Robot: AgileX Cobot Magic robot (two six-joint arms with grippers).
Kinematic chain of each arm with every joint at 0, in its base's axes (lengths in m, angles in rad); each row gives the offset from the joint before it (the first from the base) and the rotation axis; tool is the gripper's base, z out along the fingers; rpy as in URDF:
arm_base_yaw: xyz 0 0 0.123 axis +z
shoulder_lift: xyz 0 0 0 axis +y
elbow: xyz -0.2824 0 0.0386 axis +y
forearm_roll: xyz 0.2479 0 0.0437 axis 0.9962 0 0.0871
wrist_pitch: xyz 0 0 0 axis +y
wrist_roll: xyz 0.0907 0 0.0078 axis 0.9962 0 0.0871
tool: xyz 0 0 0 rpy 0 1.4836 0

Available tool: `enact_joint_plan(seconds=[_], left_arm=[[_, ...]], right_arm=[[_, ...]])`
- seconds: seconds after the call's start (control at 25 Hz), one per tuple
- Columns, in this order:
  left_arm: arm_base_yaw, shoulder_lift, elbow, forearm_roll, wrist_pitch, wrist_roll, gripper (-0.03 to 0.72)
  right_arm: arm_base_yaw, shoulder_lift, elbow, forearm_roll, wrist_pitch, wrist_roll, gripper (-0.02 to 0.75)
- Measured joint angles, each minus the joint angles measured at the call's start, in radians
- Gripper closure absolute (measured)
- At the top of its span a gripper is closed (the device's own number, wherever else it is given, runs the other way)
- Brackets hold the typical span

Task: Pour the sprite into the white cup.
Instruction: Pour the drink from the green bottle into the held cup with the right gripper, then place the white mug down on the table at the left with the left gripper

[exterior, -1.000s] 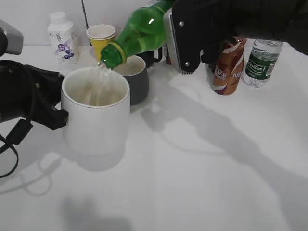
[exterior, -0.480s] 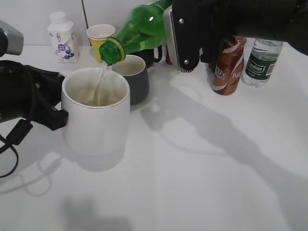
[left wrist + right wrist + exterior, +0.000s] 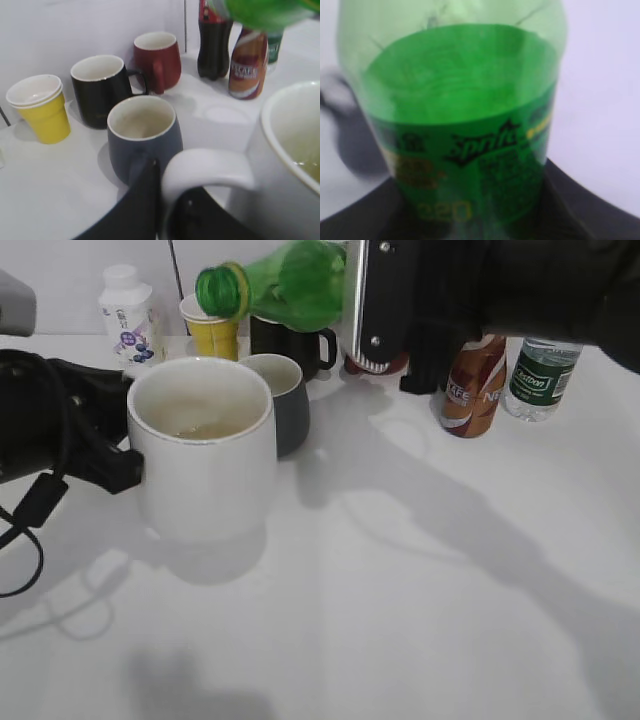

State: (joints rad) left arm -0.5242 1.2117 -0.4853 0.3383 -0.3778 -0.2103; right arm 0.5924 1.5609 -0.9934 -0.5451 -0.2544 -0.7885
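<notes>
The left gripper (image 3: 165, 210) clamps the handle of the white cup (image 3: 203, 445), now raised slightly. The sprite (image 3: 285, 282) has swung up from pouring – mouth now at the cup's 12 o'clock, stream stopped. The right gripper (image 3: 395, 305) grips it – fingertips hidden.

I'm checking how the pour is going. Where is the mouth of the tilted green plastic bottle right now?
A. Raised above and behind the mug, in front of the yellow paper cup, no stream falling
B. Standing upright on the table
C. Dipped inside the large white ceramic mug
A: the green plastic bottle is held near-horizontal, its mouth before the yellow paper cup, clear of the white ceramic mug, no stream showing.
</notes>
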Motion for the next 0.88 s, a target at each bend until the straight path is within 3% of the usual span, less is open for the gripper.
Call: enact_joint_plan(seconds=[0.16,0.28,0.36,0.48,0.68,0.88], left_arm=[[0.009,0.0,0.0,-0.036,-0.023,0.0,0.645],[0.048,0.0,0.0,-0.038,-0.051,0.002,0.645],[0.102,0.001,0.0,-0.039,-0.084,0.002,0.645],[0.211,0.015,0.0,-0.055,-0.159,0.002,0.645],[0.393,0.144,0.0,-0.143,-0.357,0.003,0.645],[0.438,0.379,-0.001,-0.21,-0.625,0.117,0.645]], right_arm=[[0.0,-0.001,0.04,-0.009,-0.018,0.306,0.358],[0.0,-0.003,0.058,-0.022,-0.079,0.653,0.358],[0.0,-0.011,0.059,-0.025,-0.122,0.913,0.358],[-0.011,-0.018,0.06,-0.026,-0.156,1.145,0.358],[-0.021,-0.018,0.105,-0.026,-0.16,1.256,0.358],[-0.023,-0.018,0.16,-0.026,-0.164,1.287,0.358]])
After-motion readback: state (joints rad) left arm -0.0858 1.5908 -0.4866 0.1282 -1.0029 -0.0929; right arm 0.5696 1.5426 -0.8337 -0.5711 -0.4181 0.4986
